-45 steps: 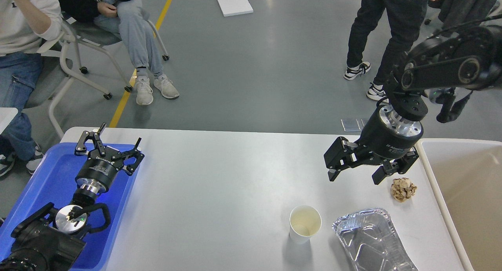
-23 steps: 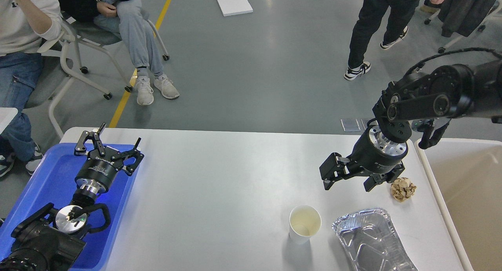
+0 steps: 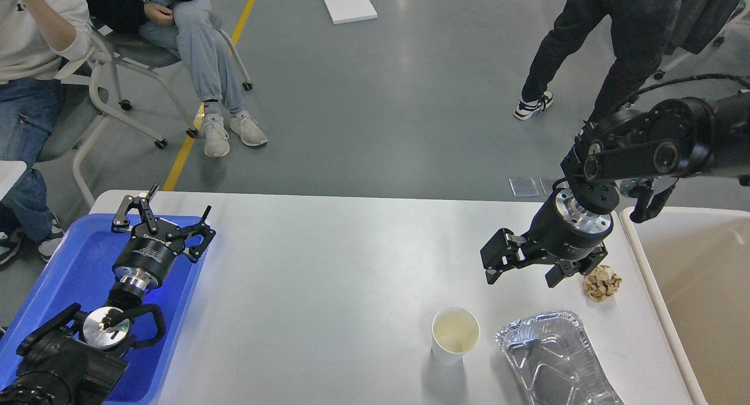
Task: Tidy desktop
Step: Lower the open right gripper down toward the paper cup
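The desktop [image 3: 328,288] is a wide white-grey tabletop. On it stand a white paper cup [image 3: 455,334], a crumpled foil tray [image 3: 554,358] at the front right, and a crumpled brown paper ball [image 3: 602,282] near the right edge. My right gripper [image 3: 521,276] is open and empty, hanging well above the table, left of the paper ball and behind the foil tray. My left gripper [image 3: 164,217] is open and empty over the far end of the blue tray [image 3: 70,276] at the left.
A beige rimmed bin [image 3: 697,288] stands against the table's right edge. People sit on chairs [image 3: 111,77] beyond the far left corner, and one person [image 3: 592,47] stands beyond the far right.
My right gripper came down and toward the table from 1 s ago, then held almost still. The standing person shifted. My left arm has not moved.
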